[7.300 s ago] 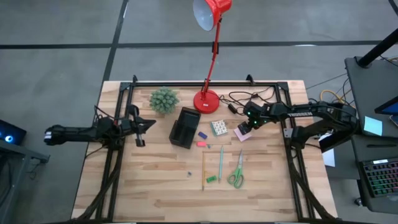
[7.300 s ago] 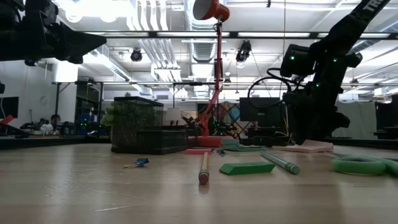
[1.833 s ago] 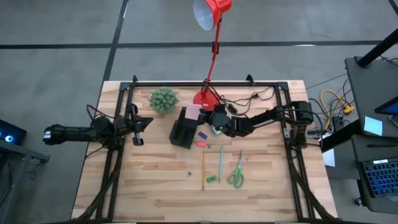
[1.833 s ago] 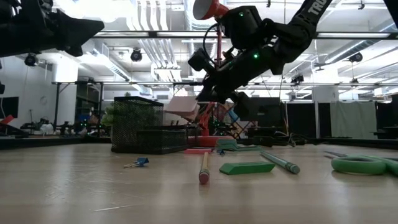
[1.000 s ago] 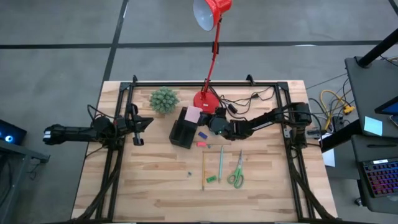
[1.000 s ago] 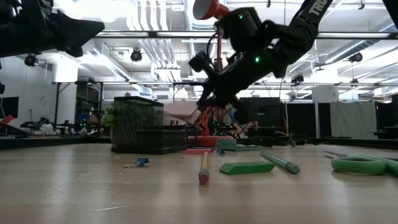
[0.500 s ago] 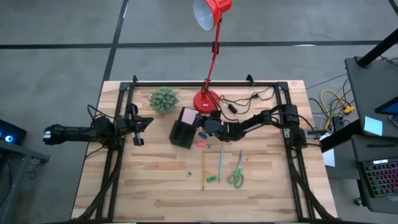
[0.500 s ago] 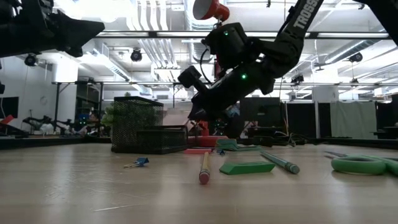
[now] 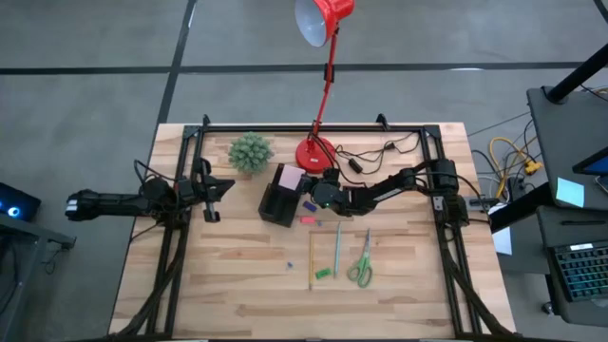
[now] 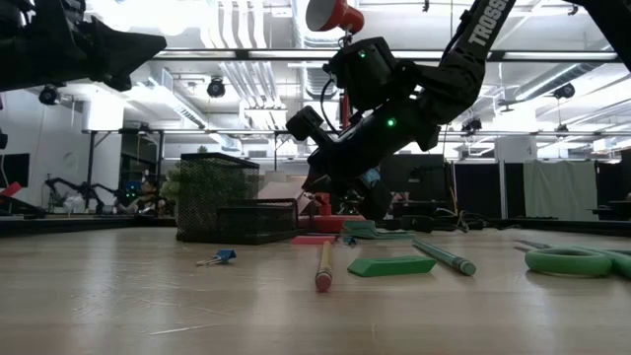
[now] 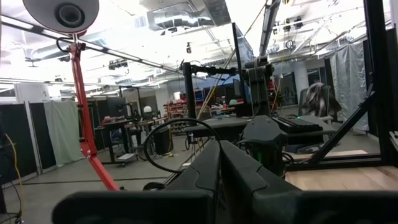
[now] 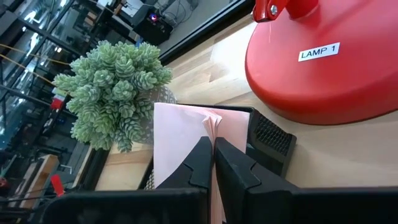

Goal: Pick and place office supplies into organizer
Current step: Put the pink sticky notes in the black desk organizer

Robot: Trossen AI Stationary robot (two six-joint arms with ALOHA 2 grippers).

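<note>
We see a wood table made of pale planks with a black frame around it. A red lamp stands at the far side, and its round base has a white tag that says "LAMP 1". The right arm has white letters on it, but we can only read part of the word.

The organizer is a black box made of wire mesh. It sits near the middle of the table, just beside the lamp base. A spiky green plant stands near it, on the far left side.

The right gripper reaches over the far end of the organizer. Its two dark fingers are pressed together on a pink pad of thin paper sheets. The pad is tilted with its broad face up over the far end of the organizer.

The left gripper waits at the left side of the table, with its fingers closed together and nothing between them.

On the bare wood lie green scissors with loop handles, a long green pen, a yellow pencil, and a flat green piece. A flat pink piece and a tiny blue clip lie nearer the organizer.
</note>
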